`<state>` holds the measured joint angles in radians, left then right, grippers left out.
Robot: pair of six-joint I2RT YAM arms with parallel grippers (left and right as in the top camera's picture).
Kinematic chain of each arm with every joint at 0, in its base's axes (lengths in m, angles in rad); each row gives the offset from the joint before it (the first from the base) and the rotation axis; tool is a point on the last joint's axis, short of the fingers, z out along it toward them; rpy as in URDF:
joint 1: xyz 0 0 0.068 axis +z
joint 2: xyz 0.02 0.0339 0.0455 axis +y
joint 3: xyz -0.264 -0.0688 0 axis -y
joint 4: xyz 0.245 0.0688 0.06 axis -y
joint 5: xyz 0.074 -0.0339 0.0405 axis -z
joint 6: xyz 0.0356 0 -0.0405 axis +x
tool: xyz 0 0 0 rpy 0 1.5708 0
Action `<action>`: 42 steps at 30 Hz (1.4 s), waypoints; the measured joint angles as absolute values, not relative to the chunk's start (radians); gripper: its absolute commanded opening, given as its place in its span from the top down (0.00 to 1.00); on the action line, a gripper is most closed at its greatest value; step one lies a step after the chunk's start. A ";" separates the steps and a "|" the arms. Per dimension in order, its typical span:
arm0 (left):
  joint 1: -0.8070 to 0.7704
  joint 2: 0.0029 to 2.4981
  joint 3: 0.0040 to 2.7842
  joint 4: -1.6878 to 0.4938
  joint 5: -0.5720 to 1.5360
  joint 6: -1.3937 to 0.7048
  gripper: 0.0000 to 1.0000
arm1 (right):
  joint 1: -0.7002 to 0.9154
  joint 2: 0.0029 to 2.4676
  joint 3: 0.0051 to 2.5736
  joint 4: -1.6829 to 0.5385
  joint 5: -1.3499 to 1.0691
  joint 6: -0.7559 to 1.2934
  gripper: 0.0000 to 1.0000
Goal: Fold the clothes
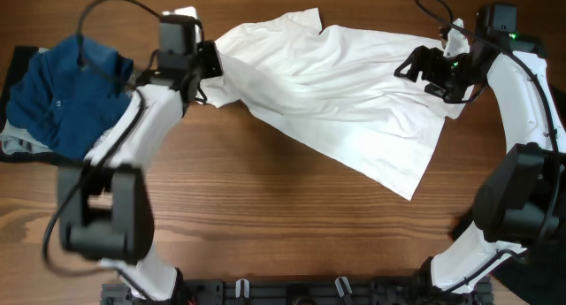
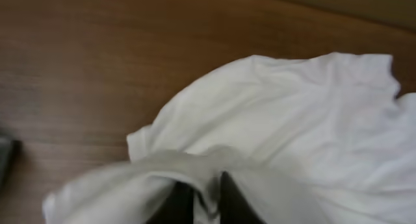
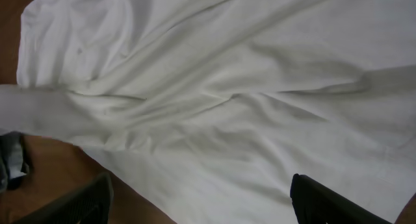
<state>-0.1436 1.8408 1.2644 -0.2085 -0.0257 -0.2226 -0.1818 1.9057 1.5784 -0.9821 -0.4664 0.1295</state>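
Observation:
A white shirt (image 1: 336, 93) lies spread and wrinkled across the back middle of the wooden table. My left gripper (image 1: 212, 62) is shut on the shirt's left edge; in the left wrist view the fingers (image 2: 207, 201) pinch a fold of white cloth (image 2: 292, 120). My right gripper (image 1: 416, 66) is open over the shirt's right part, with its fingers wide apart above the cloth (image 3: 214, 107) in the right wrist view (image 3: 198, 198).
A pile of dark blue clothes (image 1: 66, 93) sits at the back left of the table, with a grey garment (image 1: 18, 144) beneath it. The bare wooden table (image 1: 265, 225) stretches in front of the shirt.

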 measured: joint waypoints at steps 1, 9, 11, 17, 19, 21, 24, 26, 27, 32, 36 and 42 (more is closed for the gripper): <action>-0.144 1.865 1.264 -0.210 -0.026 -0.227 0.49 | -0.182 1.906 1.578 -0.982 -0.466 0.130 0.12; -0.144 1.854 1.256 -0.487 -0.025 -0.226 0.45 | -0.182 1.906 1.579 -0.986 -0.466 0.130 0.11; -0.144 1.831 1.256 -0.558 -0.025 -0.226 0.45 | -0.182 1.906 1.578 -0.986 -0.466 0.130 0.11; -0.144 1.843 1.246 -0.518 -0.020 -0.226 0.46 | -0.182 1.906 1.578 -0.972 -0.466 0.130 0.11; -0.144 1.874 1.243 -0.477 -0.008 -0.226 0.49 | -0.182 1.906 1.578 -0.970 -0.466 0.130 0.11; -0.144 1.922 1.239 -0.445 0.006 -0.225 0.49 | -0.182 1.906 1.578 -0.970 -0.466 0.130 0.11; -0.144 1.979 1.231 -0.414 0.015 -0.225 0.51 | -0.182 1.906 1.578 -0.970 -0.466 0.130 0.11; -0.144 1.990 1.230 -0.400 0.021 -0.223 0.53 | -0.182 1.906 1.578 -0.970 -0.466 0.130 0.11; -0.144 1.991 1.230 -0.400 0.021 -0.223 0.59 | -0.182 1.906 1.578 -0.970 -0.466 0.130 0.11; -0.144 1.996 1.229 -0.375 0.025 -0.228 0.95 | -0.182 1.906 1.578 -0.970 -0.466 0.130 0.11; -0.144 1.998 1.228 -0.368 0.025 -0.223 0.96 | -0.182 1.906 1.578 -0.973 -0.466 0.130 0.11; -0.142 1.958 1.232 -0.569 0.028 -0.223 0.96 | -0.182 1.906 1.578 -0.997 -0.440 0.130 0.09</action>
<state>-0.1417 1.9579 1.2324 -0.5694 0.0280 -0.2226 -0.1818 1.9057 1.5784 -0.9974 -0.4397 0.1295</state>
